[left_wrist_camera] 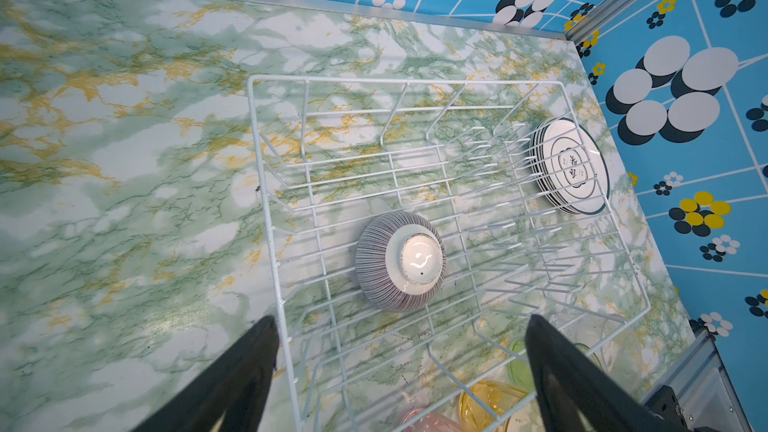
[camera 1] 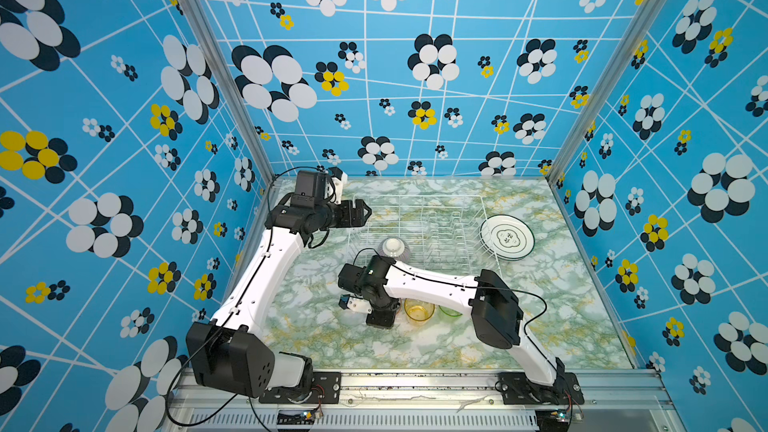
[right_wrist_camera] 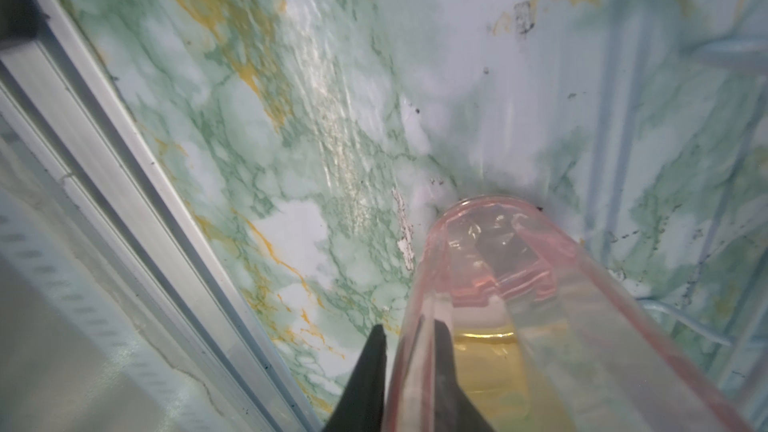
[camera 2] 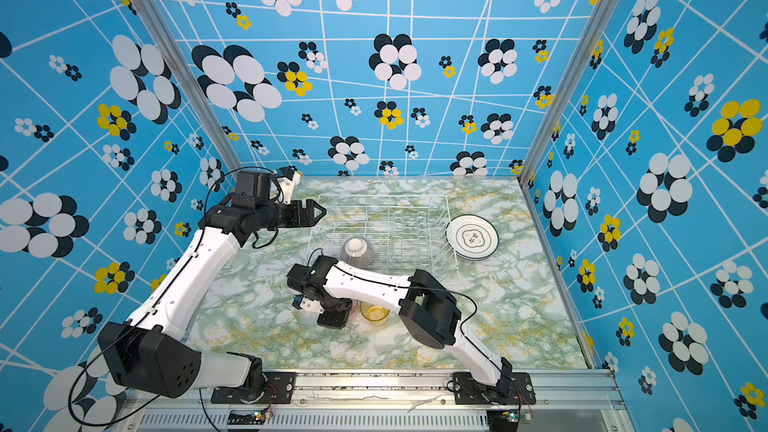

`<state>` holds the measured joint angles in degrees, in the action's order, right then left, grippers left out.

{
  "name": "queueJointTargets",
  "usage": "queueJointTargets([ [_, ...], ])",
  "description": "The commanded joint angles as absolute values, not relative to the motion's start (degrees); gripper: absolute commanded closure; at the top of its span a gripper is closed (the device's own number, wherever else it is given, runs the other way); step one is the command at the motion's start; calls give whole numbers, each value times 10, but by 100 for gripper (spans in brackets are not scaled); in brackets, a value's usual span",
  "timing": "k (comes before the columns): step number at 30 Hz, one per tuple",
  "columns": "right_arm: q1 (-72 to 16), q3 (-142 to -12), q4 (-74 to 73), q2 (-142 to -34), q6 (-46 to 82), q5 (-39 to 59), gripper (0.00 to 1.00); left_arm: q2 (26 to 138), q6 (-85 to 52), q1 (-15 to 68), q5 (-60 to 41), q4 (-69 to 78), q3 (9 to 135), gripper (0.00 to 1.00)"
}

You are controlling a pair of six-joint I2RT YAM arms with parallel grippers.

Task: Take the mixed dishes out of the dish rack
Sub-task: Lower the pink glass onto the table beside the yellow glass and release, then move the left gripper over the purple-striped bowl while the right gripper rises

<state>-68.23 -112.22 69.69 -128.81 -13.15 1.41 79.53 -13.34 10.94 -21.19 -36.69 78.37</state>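
The bowl is the only dish in the dish rack. It sits mouth-down at about 7 o'clock on the wire floor, foot ring up, as a bowl set to drain would sit. The plate dividers toward 3 o'clock stand bare.

The plates lie stacked flat at the rack's 3 o'clock, against its side wall, seemingly outside it, where a stack needs no support. At the rack's 6 o'clock, on the table, the tumblers stand mouth-up in a row, so they look unloaded: the green tumbler half hidden by the right arm, the yellow tumbler beside it, and the pink tumbler next, base on the marble.

The right gripper points straight down with one finger inside the pink glass and one outside, a rim hold that suits thin walls. Whether it pinches the wall or stands loose of it, I cannot tell.

The left gripper hangs spread wide and empty over the rack's 10 o'clock corner, probably waiting for the bowl.
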Motion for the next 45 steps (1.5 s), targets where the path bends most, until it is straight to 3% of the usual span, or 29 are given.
queueJointTargets([
  [1,-684,-1119,702,-1285,-133,0,67,796,-115,107,-219,-386,778,7],
  [7,-685,-1112,684,-1251,-134,2,53,796,-106,111,-202,-396,779,10],
  [21,-638,-1048,642,-1072,-126,93,47,800,-101,124,-161,-424,786,14],
  [29,-504,-891,504,-895,-22,65,34,857,-63,218,-25,-499,824,18],
  [31,-465,-852,467,-864,11,69,32,875,-63,239,-7,-505,830,24],
  [33,-438,-821,440,-841,31,72,32,894,-67,253,-8,-505,835,29],
  [37,-416,-786,415,-815,40,90,31,940,-72,275,-16,-516,859,28],
  [45,-377,-746,392,-789,51,97,31,1018,-71,311,-22,-532,909,39],
])
